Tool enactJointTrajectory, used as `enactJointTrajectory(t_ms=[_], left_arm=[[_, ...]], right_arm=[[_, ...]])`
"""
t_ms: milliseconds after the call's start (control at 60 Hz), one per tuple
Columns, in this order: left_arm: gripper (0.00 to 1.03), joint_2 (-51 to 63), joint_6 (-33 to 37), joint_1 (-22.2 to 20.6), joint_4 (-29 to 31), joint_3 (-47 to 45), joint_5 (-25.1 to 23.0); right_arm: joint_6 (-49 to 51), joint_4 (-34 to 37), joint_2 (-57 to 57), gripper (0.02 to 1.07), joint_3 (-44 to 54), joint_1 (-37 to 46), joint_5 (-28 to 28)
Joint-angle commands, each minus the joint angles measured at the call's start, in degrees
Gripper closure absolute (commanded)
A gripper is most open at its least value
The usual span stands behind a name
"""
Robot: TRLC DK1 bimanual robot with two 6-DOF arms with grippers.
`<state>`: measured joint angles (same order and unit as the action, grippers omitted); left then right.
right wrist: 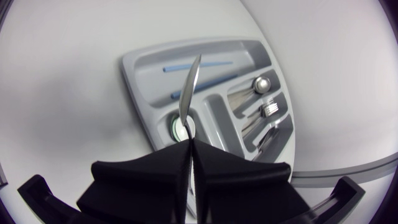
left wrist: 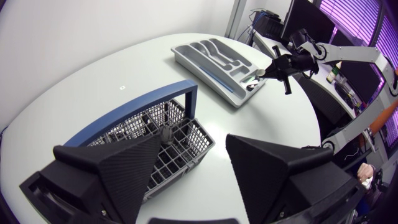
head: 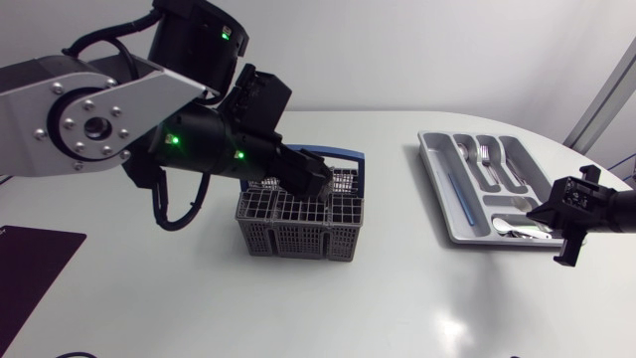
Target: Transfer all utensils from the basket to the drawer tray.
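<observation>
Our right gripper [right wrist: 191, 149] pinches 1 silver utensil [right wrist: 189, 87] above the tray [right wrist: 134, 74]; a tilted release could leave it lying across 2 compartments. Our left gripper [left wrist: 194, 146], fingers spread, hovers over the basket [left wrist: 186, 134] and could snag its blue handle [left wrist: 134, 111].

The table [head: 397, 288] before me is white and smooth, its far edge rounded. A dark mat [head: 35, 254] lies flat on it at my near left, cut off by the view's edge.
</observation>
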<state>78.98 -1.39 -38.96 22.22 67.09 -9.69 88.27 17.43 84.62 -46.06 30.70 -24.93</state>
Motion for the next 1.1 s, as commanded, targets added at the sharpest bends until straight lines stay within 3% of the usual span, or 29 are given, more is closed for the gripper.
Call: enactJointTrajectory(t_ms=[0, 367, 417, 517, 567, 650, 783, 1083], left_arm=[[0.30, 1.00, 1.04, -0.15, -0.16, -1.44, 0.82], [0.30, 1.09, 1.30, -0.06, 0.02, -2.84, 2.22], [0.30, 1.00, 1.30, -0.06, 0.02, -2.93, 2.22], [0.30, 0.91, 1.39, 0.02, 0.02, -3.37, 2.31], [0.30, 0.91, 1.48, 0.11, 0.11, -3.54, 2.66], [0.30, 0.82, 1.74, 0.11, 0.11, -3.90, 3.10], [0.30, 0.47, 2.27, 0.29, 0.11, -4.51, 3.72], [0.30, 0.03, 4.38, 1.34, -0.86, -7.59, 4.60]], right_arm=[[3.84, -3.63, 5.03, 1.01, -0.87, 1.91, 1.20], [9.11, -22.97, 14.35, 1.00, 1.15, 3.05, 7.61], [9.47, -25.25, 14.43, 0.84, 2.47, 2.88, 7.96], [10.43, -27.10, 13.64, 0.41, 5.02, 2.35, 9.90], [10.61, -27.10, 12.94, 0.31, 5.90, 2.17, 10.34], [10.87, -27.10, 11.62, 0.26, 6.86, 2.17, 10.43], [8.50, -22.79, 6.26, 0.23, 6.86, 2.17, 10.07], [-11.80, 1.91, -10.26, 0.23, 2.29, -9.08, 6.03]])
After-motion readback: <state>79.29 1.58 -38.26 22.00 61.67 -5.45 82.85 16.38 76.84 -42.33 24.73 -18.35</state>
